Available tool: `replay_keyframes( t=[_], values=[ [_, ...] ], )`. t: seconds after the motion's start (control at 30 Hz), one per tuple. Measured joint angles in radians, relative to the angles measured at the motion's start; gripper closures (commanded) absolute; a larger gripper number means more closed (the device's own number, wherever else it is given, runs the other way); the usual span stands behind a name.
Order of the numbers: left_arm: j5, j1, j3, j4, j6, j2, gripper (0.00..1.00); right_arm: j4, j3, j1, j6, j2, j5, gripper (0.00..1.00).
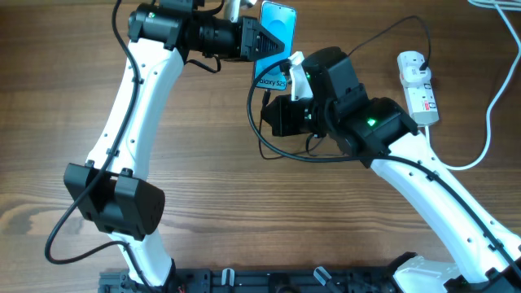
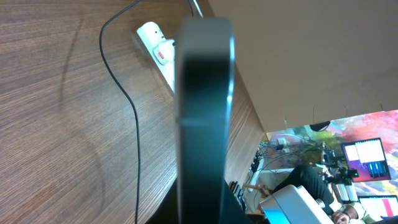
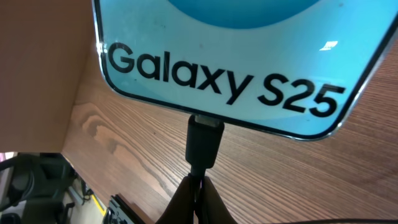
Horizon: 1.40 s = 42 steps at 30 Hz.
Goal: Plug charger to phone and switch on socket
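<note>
My left gripper (image 1: 262, 39) is shut on the phone (image 1: 275, 37) and holds it tilted above the table at the top centre. In the left wrist view the phone shows edge-on (image 2: 204, 112). In the right wrist view its light blue screen reads "Galaxy S25" (image 3: 236, 56). My right gripper (image 3: 199, 186) is shut on the charger cable just behind its black connector (image 3: 204, 142), which meets the phone's bottom edge. The thin black cable (image 1: 281, 155) loops on the table and runs to a plug in the white socket (image 1: 418, 86) at the right, which also shows in the left wrist view (image 2: 157, 51).
A thick white cord (image 1: 492, 98) runs from the socket toward the table's right edge. The far table edge (image 2: 249, 124) lies close behind the socket. Both arms cross the upper middle of the wooden table (image 1: 269, 220).
</note>
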Motion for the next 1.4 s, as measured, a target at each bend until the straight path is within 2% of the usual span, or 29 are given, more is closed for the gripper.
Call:
replay_keyframes(
  t=[0.77, 0.9, 1.1, 1.2, 1.3, 1.4],
  values=[
    [-0.023, -0.001, 0.0, -0.038, 0.03, 0.0, 0.96, 0.008, 0.0, -0.015, -0.003, 0.0, 0.015, 0.95],
    [-0.177, 0.002, 0.0, -0.038, 0.016, 0.0, 0.96, -0.021, 0.0, -0.015, -0.012, 0.0, 0.034, 0.81],
    [-0.458, 0.067, 0.0, -0.056, -0.135, 0.0, 0.96, -0.086, 0.013, -0.016, -0.051, 0.044, 0.089, 0.49],
    [-0.592, 0.103, 0.0, -0.106, -0.211, 0.0, 0.96, -0.208, 0.128, -0.016, -0.099, 0.153, 0.09, 0.44],
    [-0.687, 0.117, 0.0, -0.141, -0.258, 0.0, 0.96, -0.326, 0.323, -0.016, -0.15, 0.302, 0.111, 0.44],
    [-0.749, 0.12, 0.0, -0.173, -0.299, 0.0, 0.96, -0.353, 0.449, -0.014, -0.183, 0.428, 0.15, 0.48]
  ],
)
